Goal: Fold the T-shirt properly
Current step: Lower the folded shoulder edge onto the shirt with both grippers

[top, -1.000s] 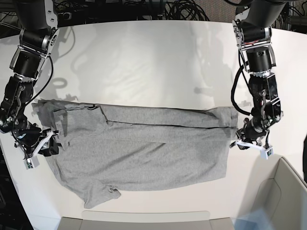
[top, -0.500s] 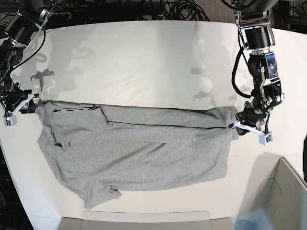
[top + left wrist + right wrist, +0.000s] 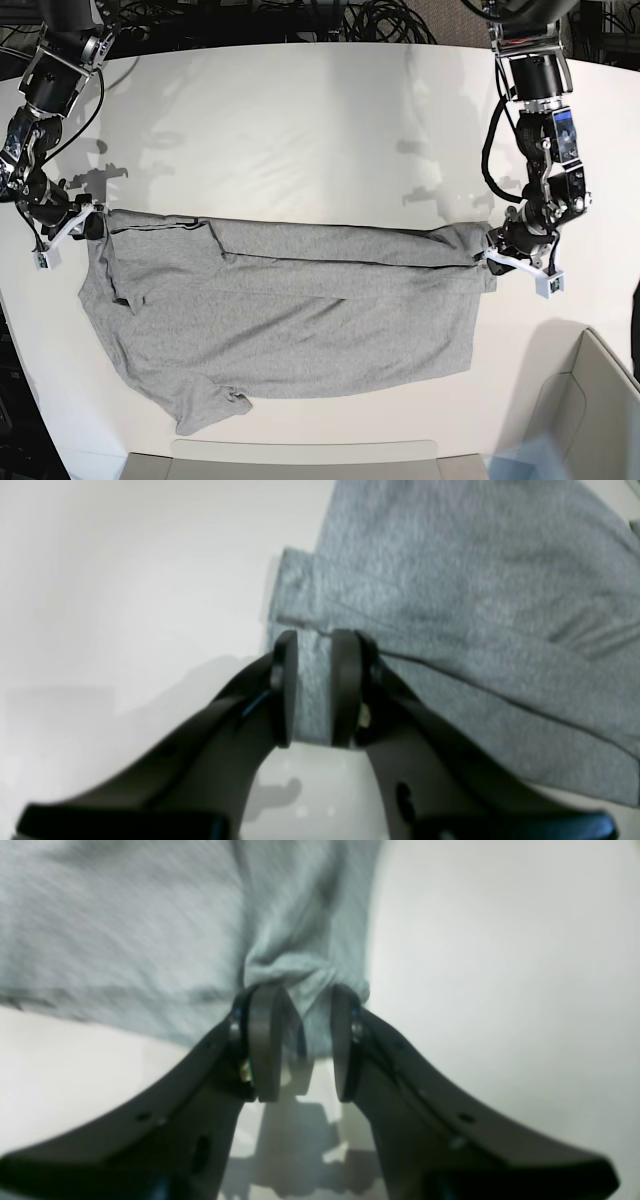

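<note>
The grey T-shirt (image 3: 290,300) lies lengthwise across the white table (image 3: 300,130), its far long edge folded over toward the front. At the shirt's right end, my left gripper (image 3: 490,258) points down on the hem corner. In the left wrist view its fingers (image 3: 316,645) stand slightly apart, open, and the cloth (image 3: 475,605) between them lies flat. At the shirt's left end, my right gripper (image 3: 92,225) is part open at the T-shirt. In the right wrist view, bunched fabric (image 3: 125,925) runs into the gap between its fingertips (image 3: 305,1000). No lettering shows.
A pale grey bin (image 3: 590,420) stands at the front right corner. The rim of another pale container (image 3: 300,462) runs along the table's front edge. Black cables (image 3: 330,20) lie behind the table's far edge.
My right gripper moved from the front toward the back, to the shirt's left corner. My left gripper shifted slightly back and its jaws parted a little.
</note>
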